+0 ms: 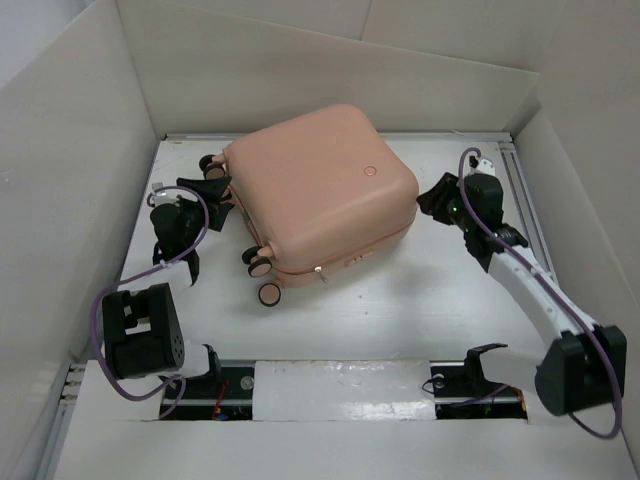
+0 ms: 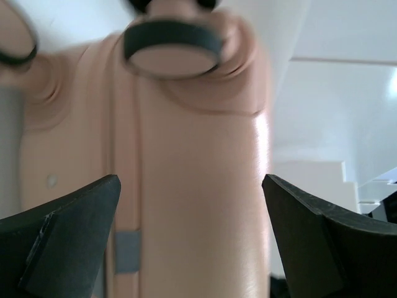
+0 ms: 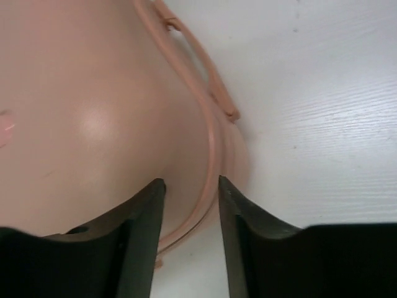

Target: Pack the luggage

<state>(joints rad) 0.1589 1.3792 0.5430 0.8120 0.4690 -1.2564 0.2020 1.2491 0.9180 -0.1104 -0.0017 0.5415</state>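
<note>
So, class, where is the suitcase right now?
In the top view the suitcase lies closed, far-centre on the table, between the left end effector and the right end effector.

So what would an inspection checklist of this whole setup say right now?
Surface: white table.
Job's things: pink suitcase lying flat and closed, wheels toward the left arm.
Clutter: nothing seen.
Grippers: left gripper open at the wheel end; right gripper narrowly open at the seam.
Cables: purple cables loop along both arms.
Surroundings: white walls on three sides.
</note>
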